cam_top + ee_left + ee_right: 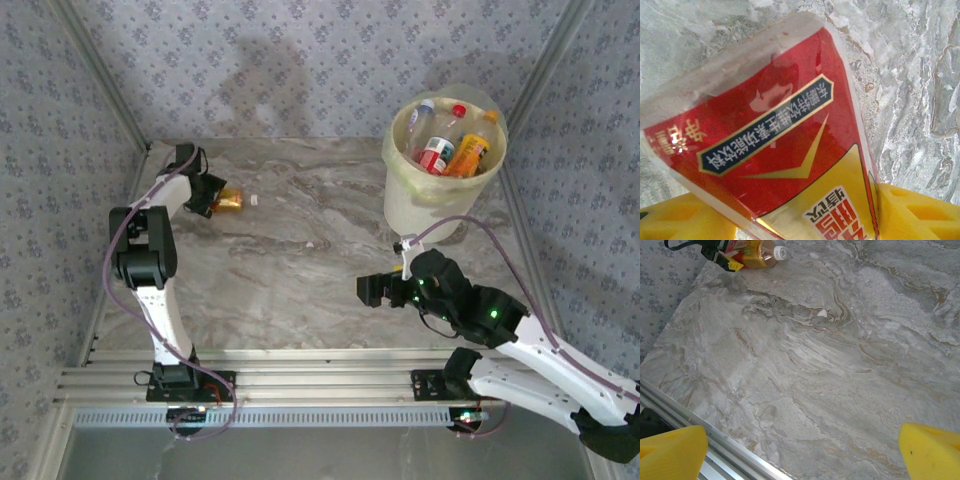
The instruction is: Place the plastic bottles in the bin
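Note:
One plastic bottle (231, 200) with an orange drink, a red and yellow label and a white cap lies on the marble table at the far left. My left gripper (208, 196) is closing on its lower end. In the left wrist view the bottle (785, 145) fills the space between the yellow fingers (685, 220). It also appears at the top left of the right wrist view as the bottle (757, 252). The bin (440, 195) stands at the far right with several bottles (450, 145) inside. My right gripper (375, 290) hovers open over bare table near the front, its fingertips (672, 452) wide apart.
The aluminium rail (300, 385) runs along the table's near edge, just below my right gripper. Patterned walls (300, 60) close in the back and both sides. A tiny white speck (822, 314) lies mid-table.

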Controlling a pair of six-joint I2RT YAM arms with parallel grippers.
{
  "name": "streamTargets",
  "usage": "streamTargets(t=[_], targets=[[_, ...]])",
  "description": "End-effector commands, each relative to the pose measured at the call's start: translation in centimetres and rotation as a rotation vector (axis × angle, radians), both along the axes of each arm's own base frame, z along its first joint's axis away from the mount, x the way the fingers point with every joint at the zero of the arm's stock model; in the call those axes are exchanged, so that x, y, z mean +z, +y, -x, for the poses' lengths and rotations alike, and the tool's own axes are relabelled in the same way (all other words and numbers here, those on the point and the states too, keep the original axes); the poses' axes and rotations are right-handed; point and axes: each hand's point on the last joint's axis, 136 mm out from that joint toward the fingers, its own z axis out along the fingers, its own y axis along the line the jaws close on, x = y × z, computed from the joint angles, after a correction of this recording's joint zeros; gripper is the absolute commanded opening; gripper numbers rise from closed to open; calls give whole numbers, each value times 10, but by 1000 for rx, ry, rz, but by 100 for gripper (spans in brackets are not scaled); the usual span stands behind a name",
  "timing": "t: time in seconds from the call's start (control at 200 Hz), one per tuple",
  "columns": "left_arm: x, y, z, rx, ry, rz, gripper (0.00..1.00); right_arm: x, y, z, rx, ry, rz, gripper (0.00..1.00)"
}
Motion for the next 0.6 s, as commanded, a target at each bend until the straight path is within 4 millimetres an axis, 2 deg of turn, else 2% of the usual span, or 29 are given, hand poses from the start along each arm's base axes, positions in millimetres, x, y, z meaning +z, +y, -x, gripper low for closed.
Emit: streamTargets(t=[0.0, 0.265, 0.46, 0.595], targets=[[-13, 6, 15, -1, 48, -6, 65, -3, -5, 0, -26, 5, 21, 100], [11, 6, 17, -17, 5, -12, 63, -2, -3, 3, -23, -2, 28, 100], [26, 0, 33, -56, -36, 1, 61, -2, 1, 3, -10, -2, 30, 100], [36, -12, 46, -114, -69, 29, 60, -1, 14, 6, 46, 9, 15, 100]])
